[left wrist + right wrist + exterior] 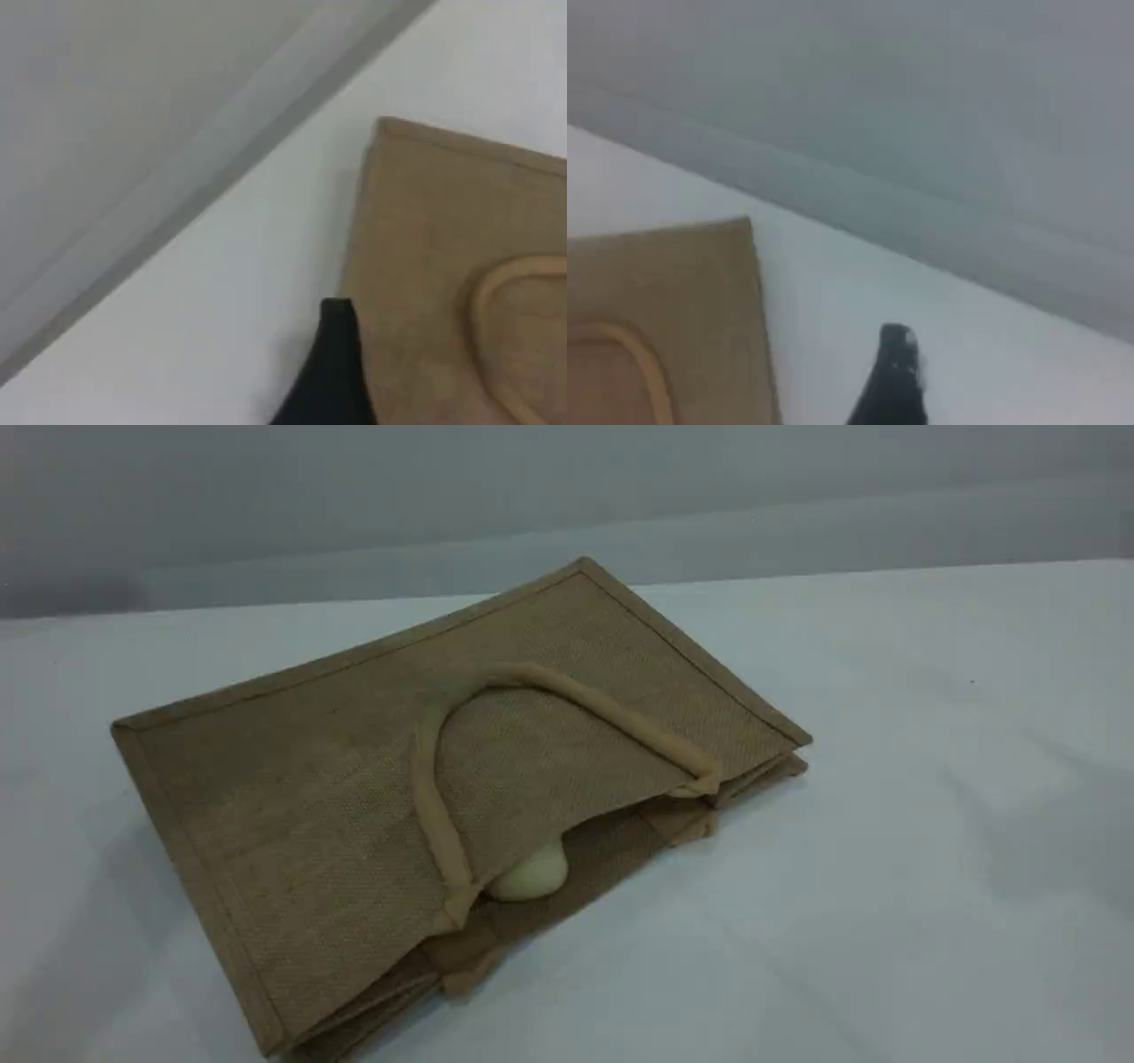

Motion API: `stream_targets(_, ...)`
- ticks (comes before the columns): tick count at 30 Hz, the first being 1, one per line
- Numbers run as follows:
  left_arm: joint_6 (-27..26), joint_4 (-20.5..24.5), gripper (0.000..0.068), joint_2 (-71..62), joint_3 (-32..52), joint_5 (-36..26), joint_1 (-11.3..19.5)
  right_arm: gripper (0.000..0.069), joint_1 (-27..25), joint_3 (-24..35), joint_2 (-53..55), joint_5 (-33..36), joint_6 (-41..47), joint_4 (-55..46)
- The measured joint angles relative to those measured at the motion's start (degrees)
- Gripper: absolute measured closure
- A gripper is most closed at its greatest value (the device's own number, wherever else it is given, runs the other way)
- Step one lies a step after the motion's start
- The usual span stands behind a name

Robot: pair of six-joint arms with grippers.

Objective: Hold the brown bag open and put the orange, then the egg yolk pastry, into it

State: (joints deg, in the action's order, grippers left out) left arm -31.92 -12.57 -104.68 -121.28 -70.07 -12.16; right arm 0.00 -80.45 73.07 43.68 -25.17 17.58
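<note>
Over on your left, the left tool (335, 354) shows only one dark fingertip above the bench (930, 850), holding nothing; whether its jaws are apart, I can't tell. Just beside it lies the brown bag (337, 797), flat on its side, mouth toward the camera, one rope handle (567, 691) curving across the top panel. Look into that mouth and you see the egg yolk pastry (530, 877), pale and round, partly tucked under the upper flap. The orange isn't visible in any view. Moving right, your right tool (897, 376) hangs clear of the bag's corner, jaws wide apart, empty. The bench is covered in white; behind it, a plain grey wall (354, 496).
</note>
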Motion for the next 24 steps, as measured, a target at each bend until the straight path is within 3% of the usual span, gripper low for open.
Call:
stream_targets(8,8.50,0.79,0.0091,10.18,0.00,0.00,0.00,0.0131,0.00,0.00,-14.92,6.91,1.86,1.22)
stream_targets(15,18.86,5.24,0.0091,19.69,1.33,-0.03,0.00,0.0131,0.00,0.00,-27.92,16.56,2.81,1.35)
stream_targets(24,18.15,5.08,0.0091,37.41,17.35,-0.03,0.00,0.0131,0.02,0.00,-42.19,23.96,5.17,1.59)
